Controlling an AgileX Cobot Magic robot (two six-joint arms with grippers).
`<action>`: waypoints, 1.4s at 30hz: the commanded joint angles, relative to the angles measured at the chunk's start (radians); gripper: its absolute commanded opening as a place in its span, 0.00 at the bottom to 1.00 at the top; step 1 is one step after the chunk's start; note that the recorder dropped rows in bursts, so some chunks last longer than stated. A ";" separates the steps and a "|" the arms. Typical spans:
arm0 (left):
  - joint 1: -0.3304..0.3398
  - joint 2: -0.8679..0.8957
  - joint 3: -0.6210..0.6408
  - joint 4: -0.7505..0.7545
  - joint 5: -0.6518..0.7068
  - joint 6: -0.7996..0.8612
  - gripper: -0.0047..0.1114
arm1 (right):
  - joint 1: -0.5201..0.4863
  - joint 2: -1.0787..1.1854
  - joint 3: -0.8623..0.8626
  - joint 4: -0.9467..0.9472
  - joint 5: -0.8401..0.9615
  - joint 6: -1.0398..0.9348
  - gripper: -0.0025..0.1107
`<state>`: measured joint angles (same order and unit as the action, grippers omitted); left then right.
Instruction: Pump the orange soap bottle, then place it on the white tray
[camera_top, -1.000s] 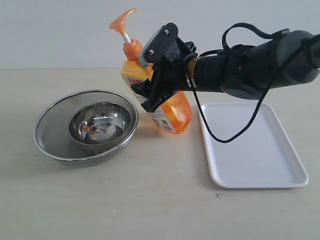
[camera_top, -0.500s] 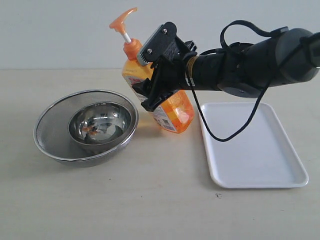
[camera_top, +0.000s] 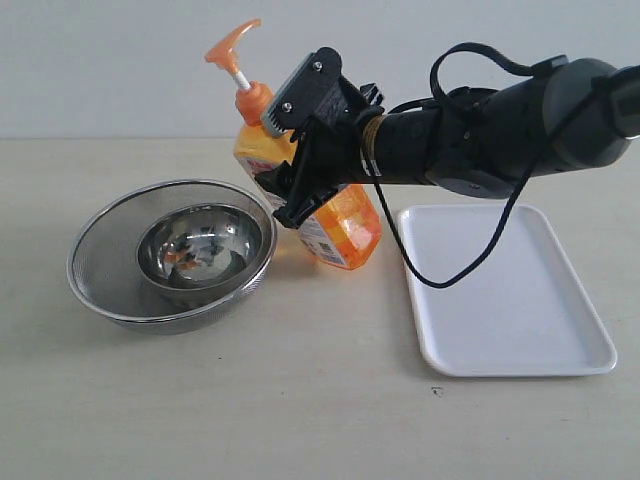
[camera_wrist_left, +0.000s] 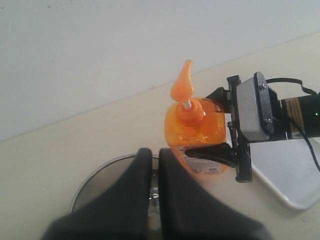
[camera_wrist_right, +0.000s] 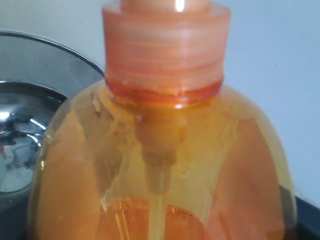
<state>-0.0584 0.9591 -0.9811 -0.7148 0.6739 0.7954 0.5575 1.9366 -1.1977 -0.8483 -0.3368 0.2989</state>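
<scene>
The orange soap bottle (camera_top: 345, 220) leans to the left between the strainer and the white tray (camera_top: 520, 300). Its orange pump head (camera_top: 230, 45) stands raised on the white stem. My right gripper (camera_top: 292, 185) reaches in from the right and is shut on the bottle's body below the neck, one finger across the label. Whether the bottle's lower corner touches the table I cannot tell. In the right wrist view the bottle (camera_wrist_right: 160, 165) fills the frame. My left gripper (camera_wrist_left: 155, 154) is shut and empty, held up out of the outside camera's view, short of the bottle (camera_wrist_left: 196, 125).
A round steel bowl (camera_top: 200, 245) sits inside a mesh strainer (camera_top: 90, 235) on the left of the table. The tray (camera_wrist_left: 287, 175) lies flat on the right, beneath the right arm and its hanging black cable (camera_top: 470, 265).
The right gripper has shifted a little to the left with the bottle, and the bottle leans further left, its pump head moving that way. The left gripper has moved and turned, still shut.
</scene>
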 joint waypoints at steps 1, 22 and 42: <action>0.002 0.098 -0.099 -0.021 0.084 0.072 0.08 | 0.001 -0.005 -0.002 -0.010 0.013 0.004 0.02; 0.002 0.587 -0.440 -0.184 0.242 0.360 0.08 | 0.001 -0.005 -0.002 -0.024 0.013 0.008 0.02; -0.046 0.804 -0.630 -0.496 0.423 0.570 0.08 | 0.001 -0.005 -0.002 -0.041 0.018 0.010 0.02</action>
<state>-0.0749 1.7427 -1.5918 -1.1887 1.0856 1.3541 0.5575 1.9366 -1.1977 -0.8790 -0.3386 0.3064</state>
